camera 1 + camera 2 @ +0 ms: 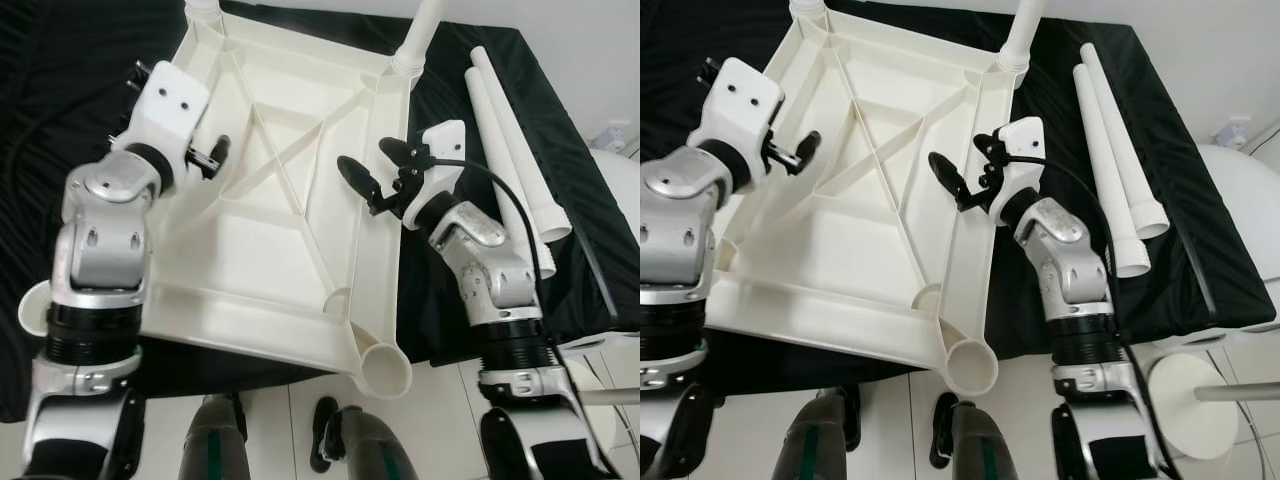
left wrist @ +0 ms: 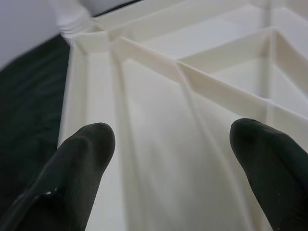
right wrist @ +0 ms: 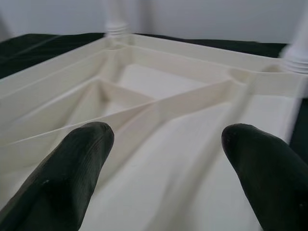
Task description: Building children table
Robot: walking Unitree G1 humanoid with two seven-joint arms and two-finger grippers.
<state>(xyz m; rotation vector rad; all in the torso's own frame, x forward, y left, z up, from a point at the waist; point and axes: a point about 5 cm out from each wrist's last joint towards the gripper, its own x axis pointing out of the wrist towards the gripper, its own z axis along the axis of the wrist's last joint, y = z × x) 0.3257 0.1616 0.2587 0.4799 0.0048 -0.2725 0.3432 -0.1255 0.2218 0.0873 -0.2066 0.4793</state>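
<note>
An upturned white plastic tabletop (image 1: 280, 200) lies on black cloth, two legs fitted at twelve o'clock. Both the left gripper (image 1: 215, 155) and right gripper (image 1: 375, 170) hover spread above it (likely light, stiff, slippery; grip rim ribs).

Home rm: tiled floor (image 1: 290, 420), black-draped table (image 1: 60, 60)

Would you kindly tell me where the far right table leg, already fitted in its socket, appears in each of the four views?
Left eye view: fitted leg at top, right of centre, rising from the tabletop's far right corner.
Right eye view: top centre, same corner.
Left wrist view: I cannot tell; the blurred leg there may be the other one.
Right wrist view: blurred at the right edge.
Shared landmark: the tabletop's crossed ribs.
</note>
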